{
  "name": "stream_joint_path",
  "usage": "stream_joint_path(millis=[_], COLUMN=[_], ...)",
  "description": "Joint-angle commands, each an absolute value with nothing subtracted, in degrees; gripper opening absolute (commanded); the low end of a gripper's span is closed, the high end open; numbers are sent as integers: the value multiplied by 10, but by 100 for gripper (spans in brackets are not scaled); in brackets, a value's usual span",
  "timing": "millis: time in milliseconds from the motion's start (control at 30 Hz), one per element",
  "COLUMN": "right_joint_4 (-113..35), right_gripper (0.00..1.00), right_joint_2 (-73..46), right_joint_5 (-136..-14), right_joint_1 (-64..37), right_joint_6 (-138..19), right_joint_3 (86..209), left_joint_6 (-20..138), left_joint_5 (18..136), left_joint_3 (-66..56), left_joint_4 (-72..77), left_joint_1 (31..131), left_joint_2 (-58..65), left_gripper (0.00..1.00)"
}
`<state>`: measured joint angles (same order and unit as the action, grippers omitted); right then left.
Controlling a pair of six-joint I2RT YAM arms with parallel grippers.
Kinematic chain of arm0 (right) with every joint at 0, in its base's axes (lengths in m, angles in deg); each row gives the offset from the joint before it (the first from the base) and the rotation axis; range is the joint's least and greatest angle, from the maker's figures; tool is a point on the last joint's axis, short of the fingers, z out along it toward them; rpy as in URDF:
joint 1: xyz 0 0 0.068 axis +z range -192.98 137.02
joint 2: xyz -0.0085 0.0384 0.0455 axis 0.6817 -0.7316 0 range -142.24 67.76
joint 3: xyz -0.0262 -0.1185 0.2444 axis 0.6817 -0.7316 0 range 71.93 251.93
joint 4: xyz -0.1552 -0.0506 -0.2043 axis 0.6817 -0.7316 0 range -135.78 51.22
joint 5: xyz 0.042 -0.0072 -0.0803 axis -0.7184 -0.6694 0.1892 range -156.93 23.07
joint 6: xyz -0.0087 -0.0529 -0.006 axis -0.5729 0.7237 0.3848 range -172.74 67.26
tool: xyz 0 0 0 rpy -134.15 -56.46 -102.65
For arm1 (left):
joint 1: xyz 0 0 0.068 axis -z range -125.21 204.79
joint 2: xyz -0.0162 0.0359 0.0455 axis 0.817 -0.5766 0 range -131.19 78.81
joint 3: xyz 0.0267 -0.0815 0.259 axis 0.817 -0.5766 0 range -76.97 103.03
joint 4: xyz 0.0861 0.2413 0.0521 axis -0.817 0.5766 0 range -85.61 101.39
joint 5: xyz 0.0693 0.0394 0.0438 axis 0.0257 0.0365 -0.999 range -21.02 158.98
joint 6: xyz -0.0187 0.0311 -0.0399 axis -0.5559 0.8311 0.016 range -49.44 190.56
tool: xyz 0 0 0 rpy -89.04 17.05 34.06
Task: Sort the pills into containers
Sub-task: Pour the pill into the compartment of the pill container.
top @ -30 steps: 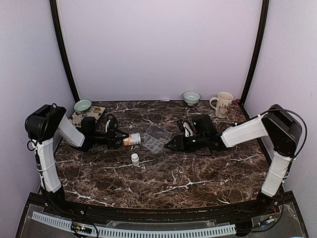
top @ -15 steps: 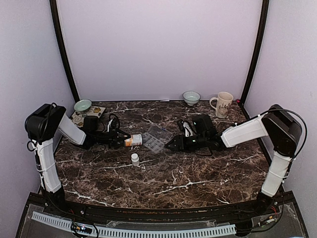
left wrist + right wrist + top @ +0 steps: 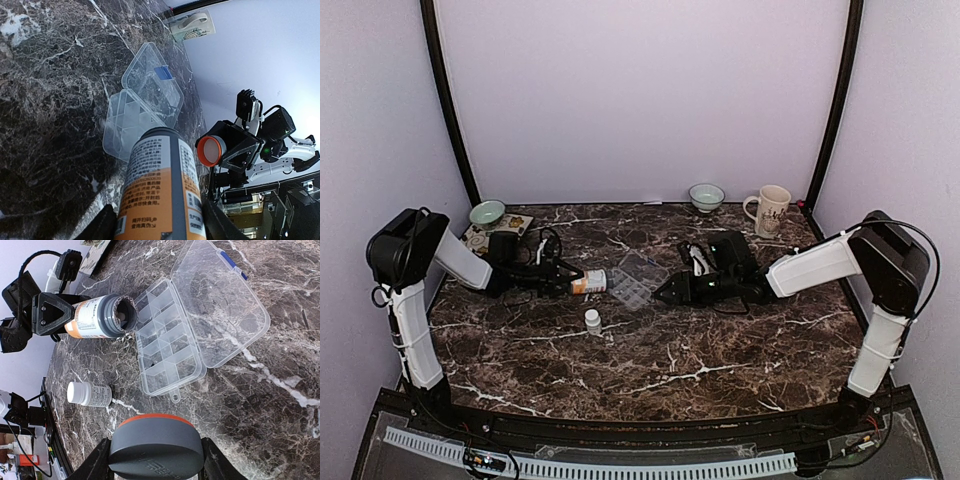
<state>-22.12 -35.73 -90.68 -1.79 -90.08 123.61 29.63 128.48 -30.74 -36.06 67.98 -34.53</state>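
The clear organiser box lies open on the marble table, lid folded back; its small compartments look empty apart from a dark speck. My left gripper is shut on the amber bottle, held on its side with its open mouth at the box's left edge. My right gripper is shut on the bottle's grey cap, just right of the box. The cap's orange-rimmed underside shows in the left wrist view. I see no loose pills.
A tiny white bottle stands in front of the box, also in the right wrist view. A mug and a bowl stand at the back right. Another bowl and a patterned tile are at the back left.
My left arm has not moved, and the amber bottle stays at the box's left edge. The right arm and the cap have not moved.
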Motion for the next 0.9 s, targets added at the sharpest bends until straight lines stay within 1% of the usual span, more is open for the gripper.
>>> stream_joint_path(millis=[0, 867], right_joint_4=[-198, -191], right_gripper=[29, 29], right_joint_2=[-344, -352], right_joint_5=[-911, -917], right_joint_1=[-20, -21], right_joint_6=[-900, -903], right_joint_3=[1241, 1243], left_joint_6=[322, 367], left_joint_5=[1275, 1258], left_joint_3=[-291, -257], left_joint_4=[-318, -234], left_joint_1=[687, 693], left_joint_2=[-319, -306], left_gripper=[5, 5])
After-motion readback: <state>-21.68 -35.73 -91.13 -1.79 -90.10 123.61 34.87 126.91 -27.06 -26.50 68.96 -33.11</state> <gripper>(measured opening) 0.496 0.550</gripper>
